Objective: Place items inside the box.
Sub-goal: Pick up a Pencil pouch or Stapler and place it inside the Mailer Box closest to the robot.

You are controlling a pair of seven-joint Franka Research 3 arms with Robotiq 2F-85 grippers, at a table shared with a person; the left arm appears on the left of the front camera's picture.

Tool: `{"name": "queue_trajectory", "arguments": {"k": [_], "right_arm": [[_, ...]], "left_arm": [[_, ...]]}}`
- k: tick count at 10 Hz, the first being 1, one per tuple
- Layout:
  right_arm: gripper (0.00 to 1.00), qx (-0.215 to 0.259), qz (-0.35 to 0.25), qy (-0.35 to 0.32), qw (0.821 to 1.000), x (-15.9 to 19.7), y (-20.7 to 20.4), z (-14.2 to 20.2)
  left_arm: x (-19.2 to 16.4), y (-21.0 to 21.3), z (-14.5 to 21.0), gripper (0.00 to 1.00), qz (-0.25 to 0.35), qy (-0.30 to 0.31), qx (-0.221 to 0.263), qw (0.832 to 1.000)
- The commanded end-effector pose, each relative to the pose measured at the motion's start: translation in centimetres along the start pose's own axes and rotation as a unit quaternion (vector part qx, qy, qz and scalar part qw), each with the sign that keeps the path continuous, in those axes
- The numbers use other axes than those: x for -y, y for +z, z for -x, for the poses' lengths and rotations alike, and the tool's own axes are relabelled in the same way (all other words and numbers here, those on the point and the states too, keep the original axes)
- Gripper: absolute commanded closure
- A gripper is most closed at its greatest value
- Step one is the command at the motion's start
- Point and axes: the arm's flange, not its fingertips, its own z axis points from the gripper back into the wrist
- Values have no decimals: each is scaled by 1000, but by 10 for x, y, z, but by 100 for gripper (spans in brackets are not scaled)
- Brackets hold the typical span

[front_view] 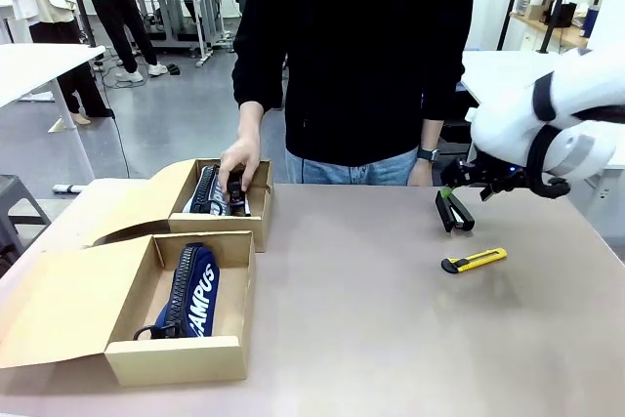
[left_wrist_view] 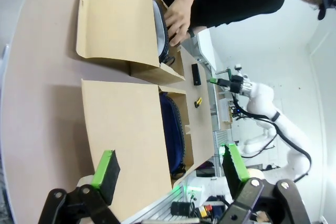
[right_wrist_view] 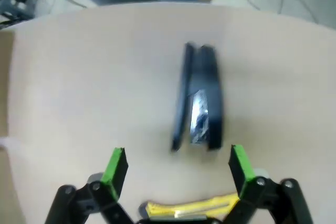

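"Tan cardboard first. How many boxes?"

"Two plain, matt, tan cardboard boxes, both with the hinged flap folded open, one behind the other on my left side of the table. The nearer box (front_view: 176, 360) holds a navy fabric zip pouch (front_view: 193, 292) lettered CAMPUS in white, lying lengthwise on its floor. The farther box (front_view: 217, 226) holds dark things that I cannot tell apart. A person's hand (front_view: 239, 161) rests on them."

"Loose items?"

"A black stapler (front_view: 455, 212), hard and slightly glossy with a bright metal strip, lies on the bare tabletop (front_view: 371, 339) on my right side. Near it, towards me, a slim yellow-and-black utility knife (front_view: 475, 261) lies flat. Both are well apart from the boxes."

"State of your claws?"

"My right gripper (right_wrist_view: 178, 163) is released, with its green pads spread wide and nothing between them. It hangs close to the stapler and clear of it. My left gripper (left_wrist_view: 170, 167) is likewise spread and empty, and looks along the table at the flaps of both boxes."

"Surface and room?"

"The tabletop is smooth, matt and beige-brown. Beyond it there is a grey floor, white tables and a wooden shelf at the far right."
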Motion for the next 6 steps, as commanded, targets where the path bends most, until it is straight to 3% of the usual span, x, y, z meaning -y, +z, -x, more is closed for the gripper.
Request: {"name": "queue_trajectory", "arguments": {"k": [1,3,6], "right_arm": [[0,-1,80,-15,997,-12,-21,-37],[0,-42,46,-2,998,-7,-52,-46],[0,-58,42,-16,997,-5,-71,-48]], "left_arm": [[0,-1,-1,0,12,-11,10,1000],[0,-1,-1,0,12,-11,10,1000],[0,-1,-1,0,12,-11,10,1000]]}}
